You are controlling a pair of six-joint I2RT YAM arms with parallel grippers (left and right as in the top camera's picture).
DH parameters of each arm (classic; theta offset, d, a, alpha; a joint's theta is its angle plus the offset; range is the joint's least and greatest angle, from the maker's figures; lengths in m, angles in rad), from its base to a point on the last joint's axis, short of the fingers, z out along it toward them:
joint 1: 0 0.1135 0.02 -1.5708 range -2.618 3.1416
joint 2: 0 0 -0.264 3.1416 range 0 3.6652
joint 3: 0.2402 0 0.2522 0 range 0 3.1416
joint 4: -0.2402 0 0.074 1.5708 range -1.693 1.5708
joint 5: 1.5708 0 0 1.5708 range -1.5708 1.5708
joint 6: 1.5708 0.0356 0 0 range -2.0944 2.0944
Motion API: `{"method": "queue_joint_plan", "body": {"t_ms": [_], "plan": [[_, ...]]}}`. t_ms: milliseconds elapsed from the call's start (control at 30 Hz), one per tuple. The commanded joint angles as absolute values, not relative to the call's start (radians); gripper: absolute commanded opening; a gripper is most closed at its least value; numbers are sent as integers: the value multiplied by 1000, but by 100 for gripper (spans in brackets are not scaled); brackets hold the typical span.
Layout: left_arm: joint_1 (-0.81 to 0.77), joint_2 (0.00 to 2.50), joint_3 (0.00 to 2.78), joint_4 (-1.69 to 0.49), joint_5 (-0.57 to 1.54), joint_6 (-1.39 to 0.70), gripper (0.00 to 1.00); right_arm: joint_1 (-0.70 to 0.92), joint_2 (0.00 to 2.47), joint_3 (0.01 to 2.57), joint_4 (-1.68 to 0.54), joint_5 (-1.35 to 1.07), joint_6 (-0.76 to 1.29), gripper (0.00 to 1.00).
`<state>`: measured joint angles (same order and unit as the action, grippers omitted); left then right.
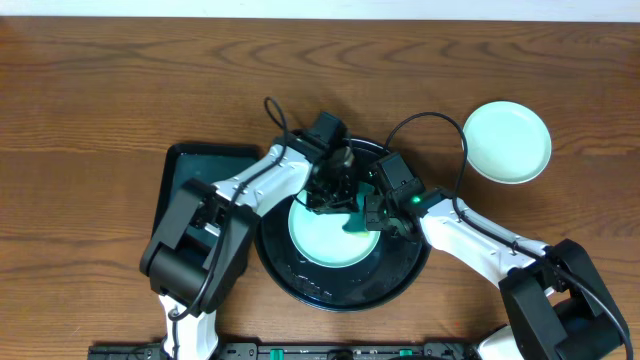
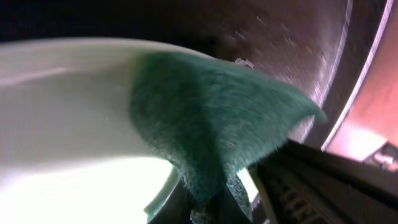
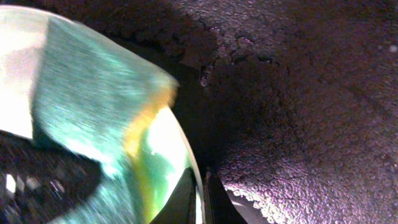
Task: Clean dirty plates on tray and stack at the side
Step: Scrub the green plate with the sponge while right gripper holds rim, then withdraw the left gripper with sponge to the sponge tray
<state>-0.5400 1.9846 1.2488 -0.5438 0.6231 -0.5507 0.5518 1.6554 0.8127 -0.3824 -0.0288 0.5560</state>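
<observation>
Two plates are being shown from above. A mint plate [image 1: 325,245] is lying inside the round black tray [image 1: 290,275], near the middle of the counter [image 1: 100,80]. Its surface is looking smooth and pale aqua, with no smear that can be made out. A pale plate [image 1: 507,141] is sitting alone on the bare wood, well apart from the tray to its upper right, and is appearing clean. A dark-green rectangular tray [image 1: 195,165] is lying just beside the black one on the left, partly covered by the left arm.

A green sponge [image 2: 211,118] is being pinched in the left claw [image 2: 214,208], whose jaws are pressed together on its lower edge. The sponge is being held against the mint plate [image 2: 62,112], draped over its rim, with the glossy tray [image 2: 280,37] seen behind it. From above, the left claw [image 1: 335,195] is being held over the far edge of that plate.

The rim of the mint plate [image 3: 168,143] is being gripped by the right claw [image 3: 200,199], jaws closed tight on the thin edge, with the speckled tray [image 3: 298,93] floor beside it. The sponge [image 3: 87,99] is appearing blurred there, green with a yellow layer. From above, the right claw [image 1: 372,215] is being seen at the plate's right edge.
</observation>
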Motion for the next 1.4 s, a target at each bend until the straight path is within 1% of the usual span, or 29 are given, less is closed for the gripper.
{"method": "queue_joint_plan", "body": {"t_ms": [0,67,167,433,500,567,800,933,1067,1133,1200,1367], "plan": [[-445,2003,1248,-545,344,-572,7,555,1715,789,-397,-17,588,1],[-402,2003,1248,-611,242,-560,7,555,1715,789,-397,-16,587,1],[-367,2003,1248,-692,156,-550,7,555,1715,789,-397,-16,587,1],[-355,2001,1248,-864,142,-486,7,555,1715,789,-397,-17,587,1],[-364,2001,1248,-928,168,-440,7,555,1715,789,-396,-17,587,1],[-374,2001,1248,-966,265,-363,7,555,1715,789,-396,-17,587,1],[-394,2001,1248,-978,540,-221,7,555,1715,789,-397,-17,587,1],[-388,1988,1248,-952,565,-218,7,555,1715,789,-397,-17,587,1],[-371,1919,1261,-939,559,-219,7,555,1713,789,-397,-22,578,1],[-363,1862,1267,-940,508,-237,7,555,1711,789,-397,-35,569,1],[-358,1794,1268,-944,410,-273,7,555,1710,789,-397,-36,567,1],[-351,1658,1268,-1001,105,-354,7,556,1684,794,-392,-81,498,1]]}}
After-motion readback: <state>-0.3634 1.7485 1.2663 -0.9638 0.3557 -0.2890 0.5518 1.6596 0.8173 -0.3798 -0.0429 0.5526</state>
